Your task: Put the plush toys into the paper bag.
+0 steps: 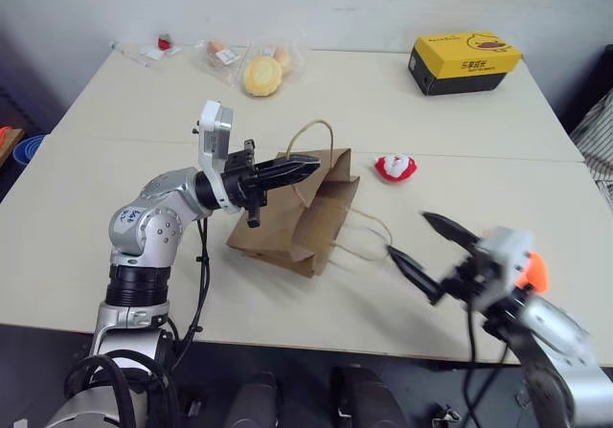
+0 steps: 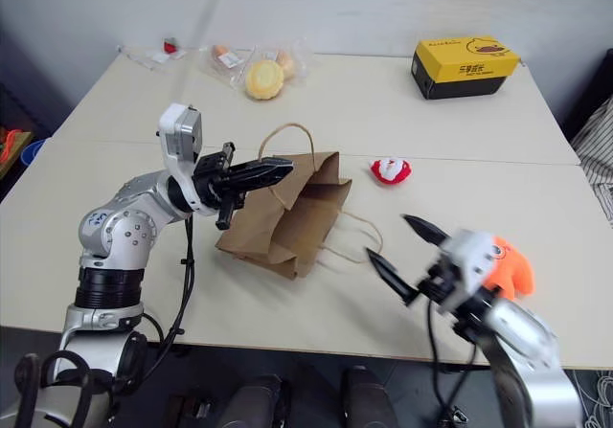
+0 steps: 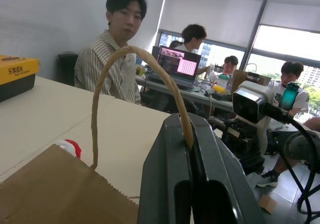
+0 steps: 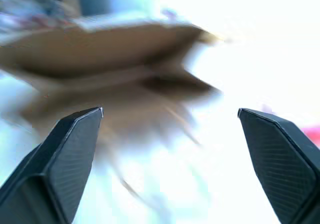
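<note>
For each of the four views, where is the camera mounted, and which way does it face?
Head stereo pair: looks forward and down over the table; both arms show.
Left wrist: looks along the shut left gripper pinching the paper bag handle, towards seated people.
Right wrist: looks between the open right gripper fingers at the bag.
All views share the bag.

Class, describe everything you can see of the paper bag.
The paper bag is plain brown kraft paper, creased, lying partly collapsed near the middle of the table, mouth toward the right gripper. It has two twisted cord handles: the left gripper pinches one upright, the other lies on the tabletop.
</note>
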`<move>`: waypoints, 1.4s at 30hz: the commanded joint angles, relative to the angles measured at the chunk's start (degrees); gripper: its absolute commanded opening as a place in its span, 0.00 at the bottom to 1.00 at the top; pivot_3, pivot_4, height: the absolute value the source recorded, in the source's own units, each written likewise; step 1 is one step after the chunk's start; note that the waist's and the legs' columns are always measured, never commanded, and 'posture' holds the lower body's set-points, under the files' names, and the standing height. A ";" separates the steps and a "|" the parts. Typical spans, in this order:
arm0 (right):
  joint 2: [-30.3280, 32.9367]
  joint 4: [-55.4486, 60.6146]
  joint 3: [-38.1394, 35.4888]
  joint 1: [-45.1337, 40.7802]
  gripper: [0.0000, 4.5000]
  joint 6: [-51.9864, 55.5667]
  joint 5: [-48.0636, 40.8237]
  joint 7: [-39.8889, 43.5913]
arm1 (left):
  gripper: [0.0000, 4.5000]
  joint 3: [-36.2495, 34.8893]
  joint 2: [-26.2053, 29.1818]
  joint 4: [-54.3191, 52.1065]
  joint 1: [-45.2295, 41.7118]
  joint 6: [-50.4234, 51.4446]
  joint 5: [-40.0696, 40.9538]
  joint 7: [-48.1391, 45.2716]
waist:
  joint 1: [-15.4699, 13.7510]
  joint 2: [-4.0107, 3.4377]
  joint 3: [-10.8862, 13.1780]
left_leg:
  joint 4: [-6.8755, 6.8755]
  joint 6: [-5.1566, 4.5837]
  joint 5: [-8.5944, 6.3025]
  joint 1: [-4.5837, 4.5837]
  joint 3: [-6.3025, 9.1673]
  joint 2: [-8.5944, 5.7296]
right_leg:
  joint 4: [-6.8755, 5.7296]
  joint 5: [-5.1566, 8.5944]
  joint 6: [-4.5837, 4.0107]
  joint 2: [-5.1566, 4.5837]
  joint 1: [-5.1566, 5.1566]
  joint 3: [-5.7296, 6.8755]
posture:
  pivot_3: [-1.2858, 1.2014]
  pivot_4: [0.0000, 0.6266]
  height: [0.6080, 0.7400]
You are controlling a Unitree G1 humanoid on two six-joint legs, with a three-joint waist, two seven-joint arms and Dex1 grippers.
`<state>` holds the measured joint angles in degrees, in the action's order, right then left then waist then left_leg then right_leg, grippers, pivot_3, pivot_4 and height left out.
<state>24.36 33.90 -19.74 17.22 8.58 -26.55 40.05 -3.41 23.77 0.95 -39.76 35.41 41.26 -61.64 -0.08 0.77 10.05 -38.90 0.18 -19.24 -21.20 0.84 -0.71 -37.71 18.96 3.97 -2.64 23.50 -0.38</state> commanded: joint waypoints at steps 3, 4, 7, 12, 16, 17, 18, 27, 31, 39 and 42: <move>-3.36 5.05 -10.81 12.34 1.00 -7.75 -4.47 0.40 | 0.00 2.26 -0.26 0.16 0.00 -2.79 -1.82 -2.72 | 0.21 -0.06 0.00 | 0.03 0.01 0.01 0.10 0.00 0.02 | 0.01 0.00 0.00 0.04 -0.02 -0.01 | 0.52 0.24 1.00; -3.59 5.62 -11.27 14.09 1.00 -8.11 -4.49 0.46 | 0.00 2.50 -0.25 0.35 0.04 -3.03 -2.03 -3.03 | 0.29 -0.07 0.00 | 0.04 0.02 0.01 0.10 -0.01 0.03 | 0.02 0.00 0.00 0.04 -0.01 -0.04 | 0.52 0.24 1.00; -5.94 7.04 -12.68 21.06 1.00 -11.85 -2.18 0.62 | 0.00 3.25 0.34 0.91 0.60 -4.03 -3.06 -4.50 | 0.21 -0.11 -0.03 | 0.03 0.02 0.01 0.14 -0.03 0.03 | 0.01 0.00 -0.01 0.04 -0.02 -0.08 | 0.52 0.24 1.00; -12.11 -0.10 -14.63 32.51 1.00 -21.52 0.40 3.44 | 0.00 2.59 0.82 2.26 1.41 -4.72 -3.52 -5.16 | 0.02 -0.13 -0.04 | 0.14 -0.02 -0.02 0.12 0.04 0.03 | 0.17 0.01 -0.01 0.02 -0.05 -0.06 | 0.52 0.24 1.00; -10.90 -3.31 -14.16 33.45 1.00 -22.87 -0.42 4.32 | 0.00 2.50 0.67 1.87 1.99 -5.06 -3.40 -4.78 | 0.30 -0.13 -0.04 | 0.16 -0.26 -0.15 0.13 0.01 0.03 | 0.26 0.01 -0.01 -0.06 -0.08 -0.09 | 0.52 0.24 1.00; -10.19 -3.30 -13.65 33.16 1.00 -22.75 -0.19 4.51 | 0.00 2.51 0.65 1.75 2.11 -5.11 -3.39 -4.68 | 0.35 -0.17 -0.04 | 0.17 -0.26 -0.15 0.14 0.01 0.03 | 0.25 0.01 -0.01 -0.06 -0.07 -0.10 | 0.52 0.24 1.00; -9.54 -3.16 -13.20 32.71 1.00 -22.16 -0.05 4.36 | 0.00 2.55 0.68 1.66 2.19 -5.26 -3.46 -4.65 | 0.36 -0.18 -0.04 | 0.21 -0.26 -0.15 0.16 0.01 0.03 | 0.23 0.01 -0.01 -0.06 -0.06 -0.10 | 0.52 0.24 1.00; 4.30 0.60 -8.25 17.44 1.00 0.55 9.91 -7.71 | 0.00 2.70 0.12 -0.02 2.36 -5.15 -3.13 -3.71 | -0.01 -0.21 -0.06 | 0.30 0.11 0.08 0.16 0.02 0.01 | 0.21 0.02 -0.03 -0.05 -0.03 -0.07 | 0.52 0.24 1.00; 8.19 -2.07 -4.79 7.63 1.00 13.09 16.92 -15.31 | 0.00 2.82 0.02 -0.03 1.97 -5.65 -3.23 -4.34 | -0.08 -0.23 -0.07 | 0.24 0.13 0.10 0.11 0.05 0.00 | 0.17 0.02 -0.03 -0.01 0.01 -0.05 | 0.52 0.24 1.00; 9.52 -6.81 0.70 -0.72 0.56 17.56 22.59 -17.95 | 0.00 2.53 1.13 -0.34 0.27 -4.78 -2.65 -5.35 | -0.39 -0.22 -0.07 | 0.15 0.09 0.10 0.08 0.03 -0.02 | 0.15 0.02 -0.03 0.02 -0.01 -0.06 | 0.52 0.24 1.00; 9.65 -7.83 0.60 -1.68 0.33 18.16 23.46 -18.17 | 0.00 2.21 1.56 -0.25 -0.45 -4.29 -2.16 -5.57 | -0.25 -0.22 -0.07 | 0.13 0.09 0.09 0.09 0.03 -0.02 | 0.11 0.02 -0.03 0.03 0.00 -0.05 | 0.52 0.24 1.00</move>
<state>33.28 26.79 -18.95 15.21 26.33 -3.90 22.18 0.00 24.96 2.67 -38.51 31.15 37.90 -66.53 -0.32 0.55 9.98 -38.78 0.27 -19.15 -21.11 0.87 -0.73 -37.61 18.97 3.94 -2.61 23.50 -0.43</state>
